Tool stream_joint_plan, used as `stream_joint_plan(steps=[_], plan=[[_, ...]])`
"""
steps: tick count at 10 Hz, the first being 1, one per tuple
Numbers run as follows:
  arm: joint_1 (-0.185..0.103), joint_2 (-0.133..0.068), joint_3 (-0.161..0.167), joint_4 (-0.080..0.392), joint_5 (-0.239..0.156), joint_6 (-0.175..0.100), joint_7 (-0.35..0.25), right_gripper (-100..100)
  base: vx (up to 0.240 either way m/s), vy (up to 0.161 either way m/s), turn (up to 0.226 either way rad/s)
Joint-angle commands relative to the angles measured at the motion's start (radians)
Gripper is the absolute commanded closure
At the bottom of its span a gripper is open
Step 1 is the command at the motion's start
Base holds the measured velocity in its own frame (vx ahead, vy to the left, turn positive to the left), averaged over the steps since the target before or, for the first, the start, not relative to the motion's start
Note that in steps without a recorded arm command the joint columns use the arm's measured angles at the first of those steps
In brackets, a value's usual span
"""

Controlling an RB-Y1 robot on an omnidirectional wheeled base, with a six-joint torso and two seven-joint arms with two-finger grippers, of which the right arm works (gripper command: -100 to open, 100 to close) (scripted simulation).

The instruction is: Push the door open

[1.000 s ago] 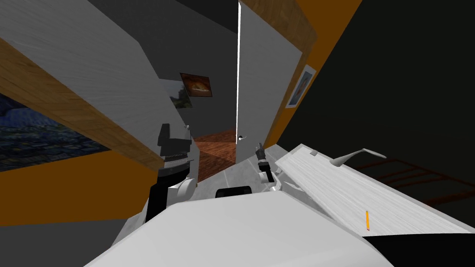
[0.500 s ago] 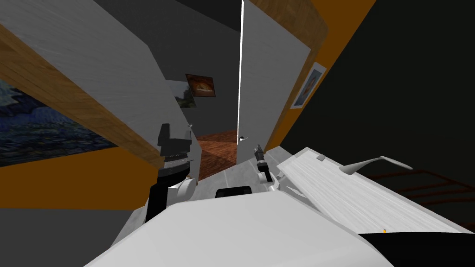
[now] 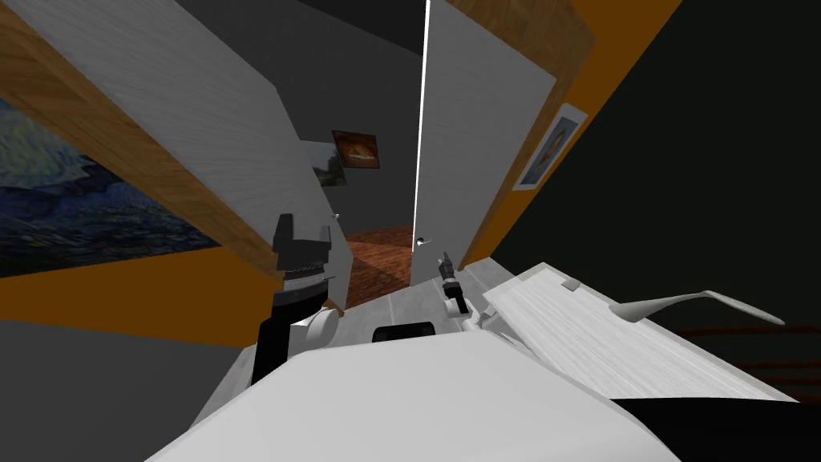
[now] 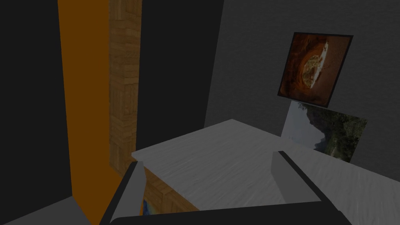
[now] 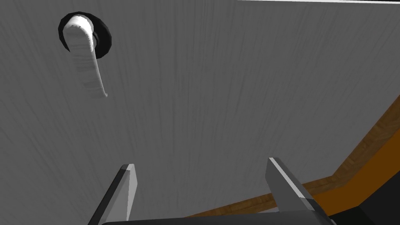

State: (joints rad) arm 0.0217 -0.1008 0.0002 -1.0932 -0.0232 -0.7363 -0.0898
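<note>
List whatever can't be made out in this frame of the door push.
- Contact: whether the right gripper touches the door; the right wrist view looks along the fingers, so any gap is hidden; too small in the head view.
- Handle: too small in the head view to read its angle.
- Room beyond: mostly hidden by the door in the head view; a strip of brown floor shows.
</note>
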Motion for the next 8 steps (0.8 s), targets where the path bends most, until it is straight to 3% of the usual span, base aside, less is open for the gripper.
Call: stream_joint_plan(steps=[1, 8], plan=[[-0.01, 0.0, 0.001, 0.035, -0.003, -0.002, 0.002, -100, 0.028, -0.076, 0.062], [-0.088, -0.006, 0.012, 0.229, -0.024, -0.032, 0.011, -100, 0.026, -0.072, 0.133]])
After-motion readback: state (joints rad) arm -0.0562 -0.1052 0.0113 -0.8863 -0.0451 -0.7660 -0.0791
